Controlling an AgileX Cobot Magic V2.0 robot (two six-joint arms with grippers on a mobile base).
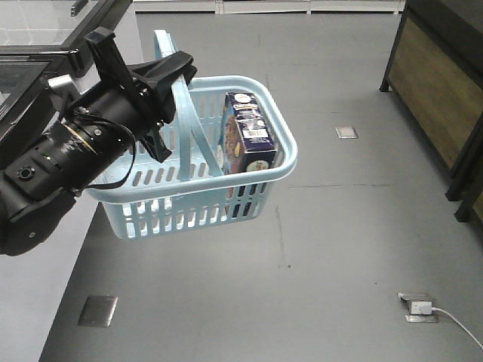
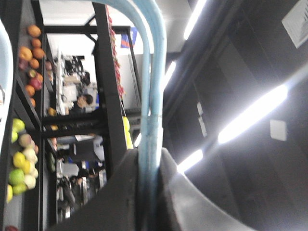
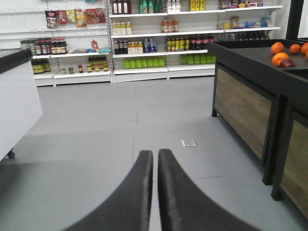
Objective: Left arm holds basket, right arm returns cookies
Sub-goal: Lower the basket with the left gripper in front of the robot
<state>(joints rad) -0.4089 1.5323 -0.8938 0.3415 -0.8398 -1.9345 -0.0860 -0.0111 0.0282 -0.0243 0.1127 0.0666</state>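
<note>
Exterior front-facing shows left hand (image 1: 167,102) gripping basket (image 1: 290,154) holding cookies (image 1: 249,132); right hand (image 3: 155,153) nearly closed.

Grey floor (image 1: 317,249): flush metal socket plates (image 1: 346,133), white plug (image 1: 421,307) with cable in one; dark stand (image 1: 445,83) at right.

Navy cookies box (image 1: 249,137) stands upright inside the raised light blue basket (image 1: 189,217)

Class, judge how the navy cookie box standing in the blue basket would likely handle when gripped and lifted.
Flat-sided cardboard, the cookie box is probably stiff, though squeezing could dent it. Standing tall and narrow in the basket, it may tip if nudged.
</note>
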